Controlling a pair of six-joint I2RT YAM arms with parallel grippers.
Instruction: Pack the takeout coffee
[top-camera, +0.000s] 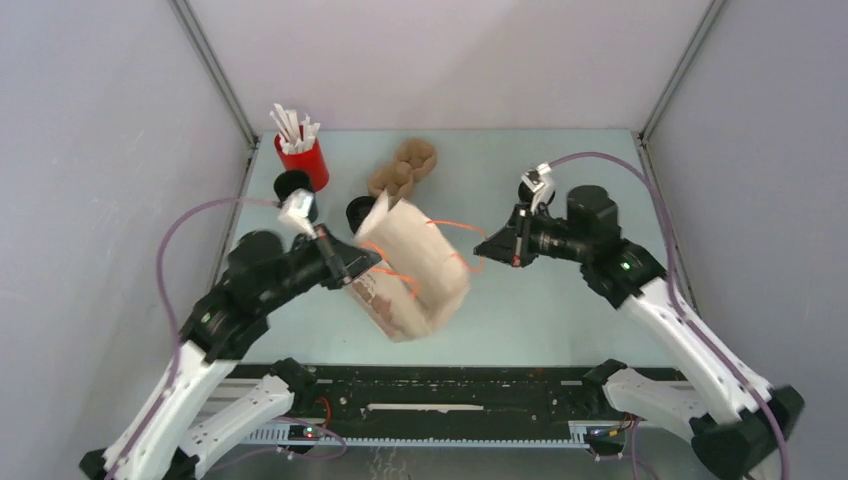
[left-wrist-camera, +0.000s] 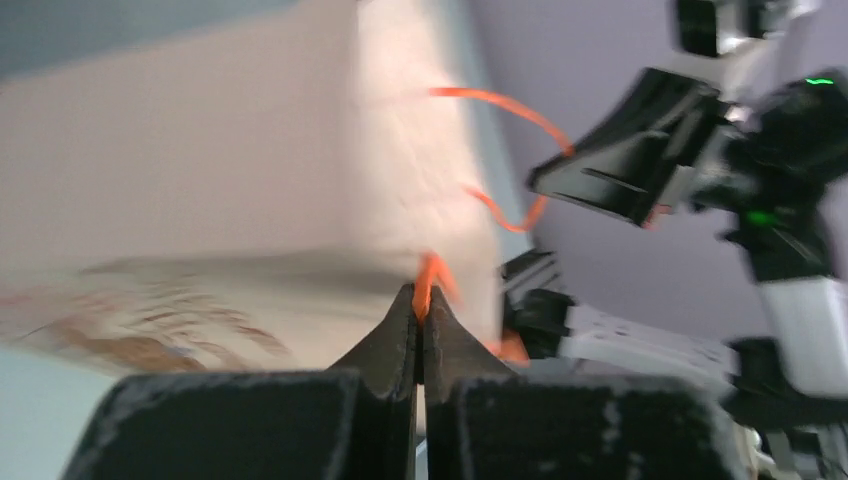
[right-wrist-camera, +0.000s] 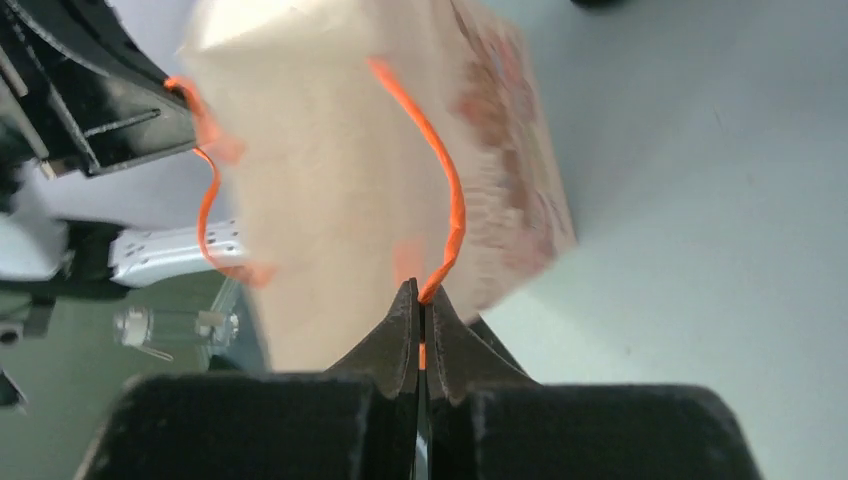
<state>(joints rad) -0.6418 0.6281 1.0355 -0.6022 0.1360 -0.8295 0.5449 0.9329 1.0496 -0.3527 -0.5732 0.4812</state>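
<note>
A brown paper bag (top-camera: 415, 270) with orange cord handles hangs tilted between my two grippers at the table's middle. My left gripper (top-camera: 365, 262) is shut on one orange handle (left-wrist-camera: 432, 270) at the bag's left side. My right gripper (top-camera: 485, 247) is shut on the other orange handle (right-wrist-camera: 452, 200) at the bag's right. The bag fills both wrist views (left-wrist-camera: 200, 180) (right-wrist-camera: 340, 180) and looks blurred. Three small black round things show: one (top-camera: 292, 184) beside the red cup, one (top-camera: 359, 212) partly hidden behind the bag's top edge, one partly hidden behind my right arm. I cannot tell which is the takeout coffee.
A red cup of white sticks (top-camera: 303, 158) stands at the back left. A brown moulded cup carrier (top-camera: 403, 168) lies behind the bag. Grey walls close in the table on the left, back and right. The black rail (top-camera: 430, 395) runs along the near edge.
</note>
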